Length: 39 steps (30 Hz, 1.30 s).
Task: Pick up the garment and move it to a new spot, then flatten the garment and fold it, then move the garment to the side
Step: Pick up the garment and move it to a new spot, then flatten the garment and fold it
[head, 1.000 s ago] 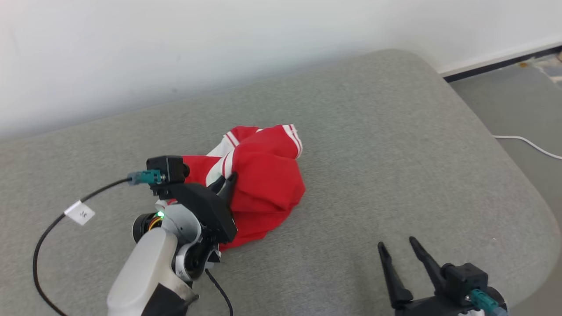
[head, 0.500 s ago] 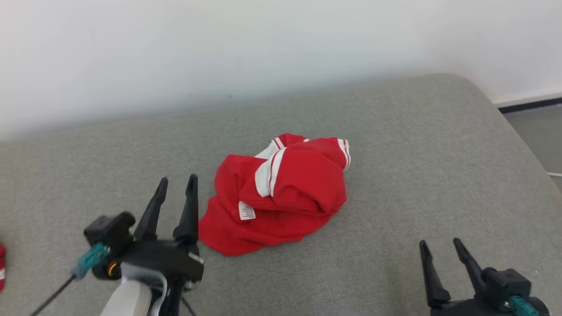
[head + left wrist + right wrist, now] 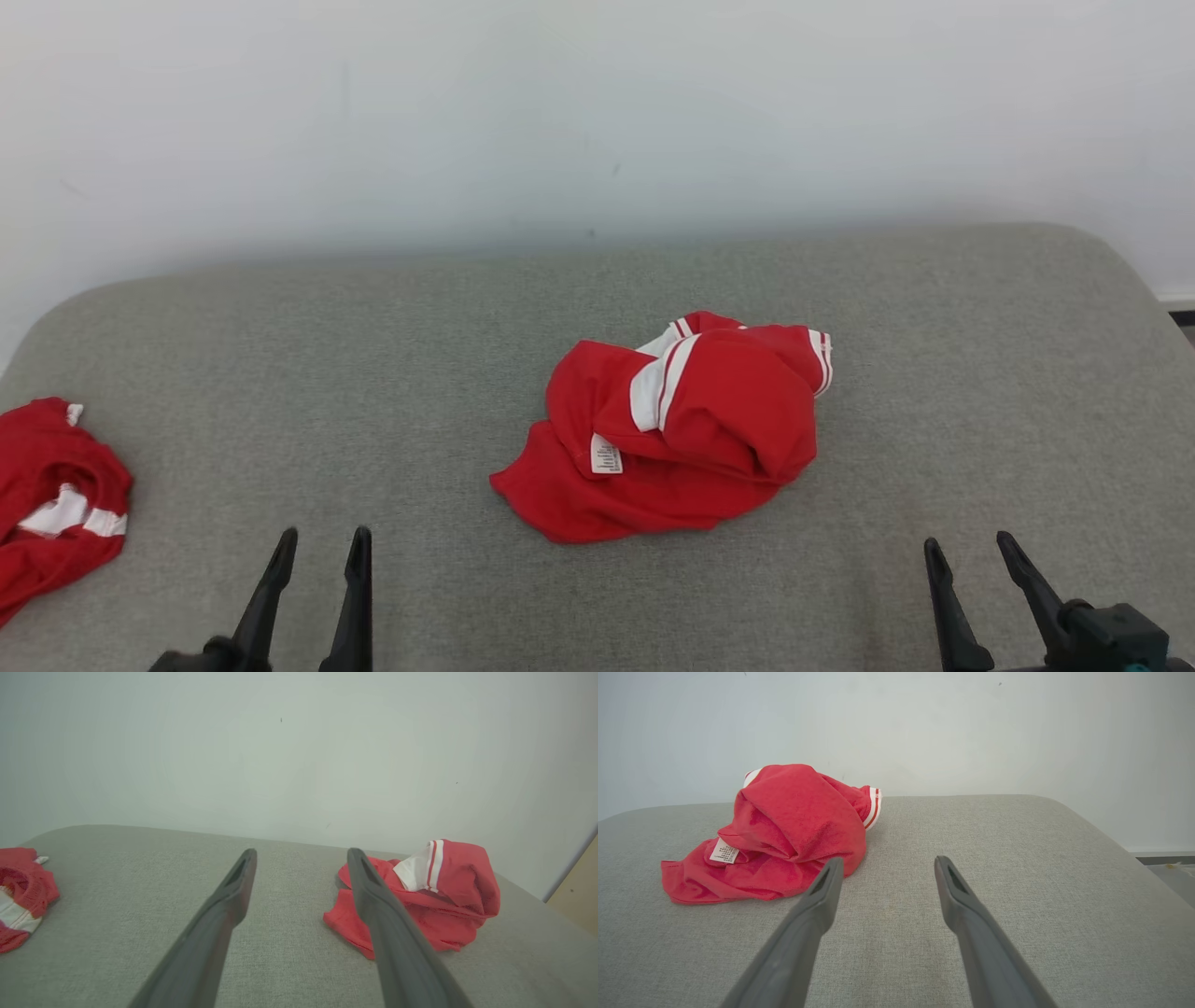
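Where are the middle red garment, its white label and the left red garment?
middle red garment [image 3: 747, 420], head view, top fold.
white label [image 3: 606, 455], head view, its centre.
left red garment [image 3: 47, 450], head view, upper red part.

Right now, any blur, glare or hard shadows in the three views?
Head view: sharp, even light, only a faint shadow under the garment on the grey surface. Left wrist view: fingers close up look soft; wide-angle curves the surface's far edge. Right wrist view: no glare, label clearly visible.
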Motion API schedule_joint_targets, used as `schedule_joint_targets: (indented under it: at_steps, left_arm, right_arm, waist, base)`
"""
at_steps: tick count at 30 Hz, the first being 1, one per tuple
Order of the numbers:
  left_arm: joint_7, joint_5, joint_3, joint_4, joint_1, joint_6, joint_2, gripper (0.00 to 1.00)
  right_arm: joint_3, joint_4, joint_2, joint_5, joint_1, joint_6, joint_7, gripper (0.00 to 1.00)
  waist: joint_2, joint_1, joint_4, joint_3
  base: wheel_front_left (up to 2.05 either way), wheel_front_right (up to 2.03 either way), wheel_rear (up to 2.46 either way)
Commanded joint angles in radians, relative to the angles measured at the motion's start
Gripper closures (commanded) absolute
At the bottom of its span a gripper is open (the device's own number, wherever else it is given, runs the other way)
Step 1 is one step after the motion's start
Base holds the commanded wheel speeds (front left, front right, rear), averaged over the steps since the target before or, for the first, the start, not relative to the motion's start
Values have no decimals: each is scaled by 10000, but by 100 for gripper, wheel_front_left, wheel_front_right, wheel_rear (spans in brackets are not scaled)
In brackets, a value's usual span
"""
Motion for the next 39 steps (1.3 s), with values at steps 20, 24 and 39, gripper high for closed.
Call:
schedule_joint_targets:
  at_steps: [20,24,39]
  left_arm:
    - [-32,498,1014,577,1544,17,8,0]
    - [-33,466,1007,550,1559,17,56,0]
    - [-33,358,900,619,1613,17,84,0]
  right_arm:
    - [112,-298,-405,296,796,-21,-270,0]
    - [113,-294,-385,331,824,-21,-216,0]
    - [292,-183,-267,528,664,-22,215,0]
  waist:
    - [0,1,379,-471]
    - [0,1,339,-485]
    - [0,1,291,-442]
  base:
    - [0,0,0]
    - [0,0,0]
    - [0,0,0]
